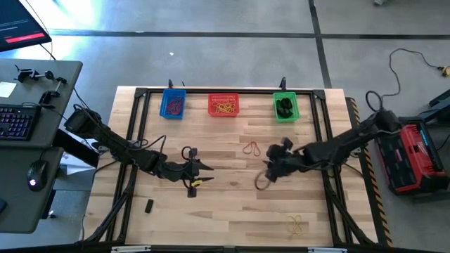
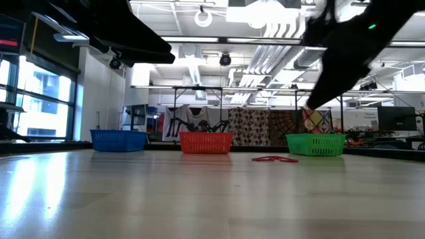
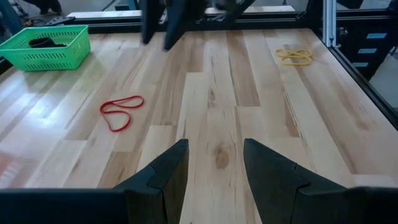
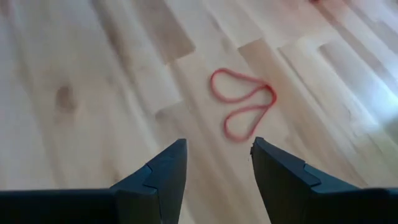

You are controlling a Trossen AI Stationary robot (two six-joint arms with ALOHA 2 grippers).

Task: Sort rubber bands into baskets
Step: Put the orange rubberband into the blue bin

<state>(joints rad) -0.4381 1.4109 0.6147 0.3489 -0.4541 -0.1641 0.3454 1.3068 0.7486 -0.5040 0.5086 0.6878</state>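
Three baskets stand along the table's far edge: blue [image 1: 173,104], red [image 1: 223,105] and green [image 1: 285,107]. The blue one holds purplish bands, the red one yellow bands, the green one dark ones. A red rubber band [image 1: 252,147] lies flat on the wood in a pinched double loop. My right gripper [image 4: 217,146] hovers open just on the near side of it. A yellow band [image 1: 297,225] lies near the front right edge. My left gripper [image 3: 214,146] hangs open over the table's middle left, with nothing between its fingers.
A small dark piece [image 1: 149,206] lies on the wood near the front left. A black metal frame [image 1: 225,91] runs around the tabletop behind the baskets and along both sides. Bare wood lies between the two grippers and along the near edge.
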